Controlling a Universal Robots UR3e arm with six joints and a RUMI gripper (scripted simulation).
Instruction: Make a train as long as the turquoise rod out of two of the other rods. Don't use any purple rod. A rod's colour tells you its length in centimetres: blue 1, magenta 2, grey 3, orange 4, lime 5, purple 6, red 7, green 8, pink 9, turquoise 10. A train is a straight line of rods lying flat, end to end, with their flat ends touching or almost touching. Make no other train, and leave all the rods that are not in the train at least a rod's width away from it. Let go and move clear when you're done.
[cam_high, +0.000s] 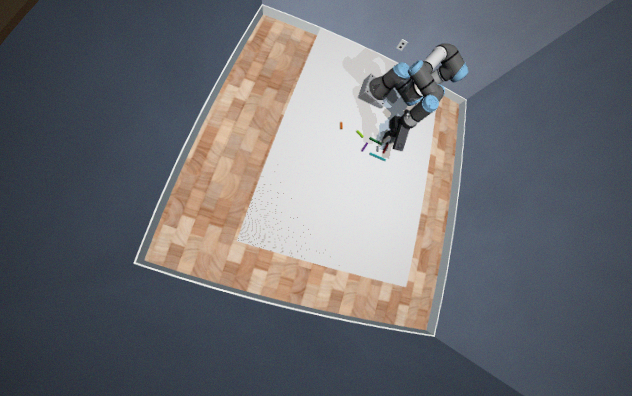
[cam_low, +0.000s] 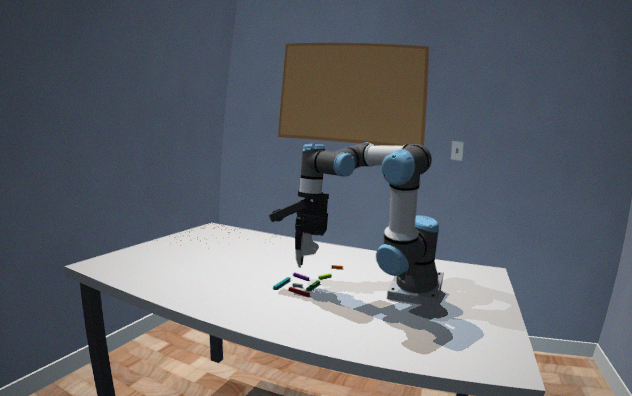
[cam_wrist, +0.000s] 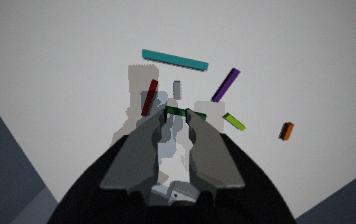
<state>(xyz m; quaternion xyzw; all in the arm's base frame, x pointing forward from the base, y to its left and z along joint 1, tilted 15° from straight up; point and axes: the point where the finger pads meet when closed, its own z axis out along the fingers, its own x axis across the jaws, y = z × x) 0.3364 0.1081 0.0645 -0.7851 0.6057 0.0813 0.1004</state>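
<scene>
My gripper (cam_low: 299, 262) (cam_wrist: 176, 109) (cam_high: 385, 142) hangs above the cluster of rods with its fingers drawn close together and nothing between them. The turquoise rod (cam_wrist: 175, 60) (cam_low: 281, 283) (cam_high: 377, 157) lies flat at the far side of the cluster in the wrist view. The green rod (cam_wrist: 176, 111) (cam_low: 313, 285) shows just past my fingertips. The red rod (cam_wrist: 149, 97) (cam_low: 299, 291) and the short grey rod (cam_wrist: 176, 89) (cam_low: 298, 285) lie between the green and the turquoise rods. The purple rod (cam_wrist: 225, 84) (cam_low: 301, 276), the lime rod (cam_wrist: 234, 121) (cam_low: 325, 276) and the orange rod (cam_wrist: 286, 131) (cam_low: 337, 267) lie to the right in the wrist view.
All rods lie apart from each other on the white table (cam_low: 200, 260) (cam_high: 325, 210). The arm's base (cam_low: 415, 292) stands on the table behind the rods. A wooden floor surrounds the table.
</scene>
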